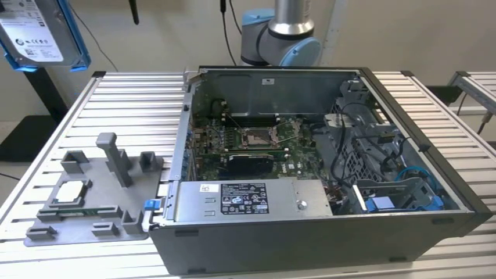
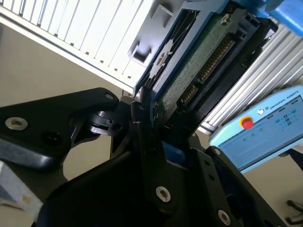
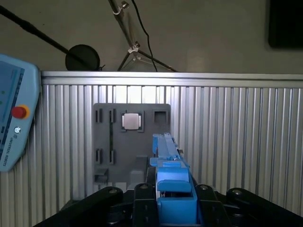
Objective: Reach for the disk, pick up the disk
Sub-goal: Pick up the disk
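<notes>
Hanging high at the exterior view's left, the disk (image 1: 39, 35) is cut off at the top and side edges, so I can't make out from there what carries it. In the second wrist view the tool (image 2: 144, 111) is clenched on the disk's end, with the green circuit board and a blue rail showing, though the black fingers (image 2: 137, 118) hide the exact contact. In the first wrist view the disk (image 3: 173, 179) appears edge-on over the grey fixture plate (image 3: 106, 156), where a small square chip (image 3: 131, 121) lies. The slatted counter (image 1: 132, 104) carries that plate beside the open computer case (image 1: 310, 244).
</notes>
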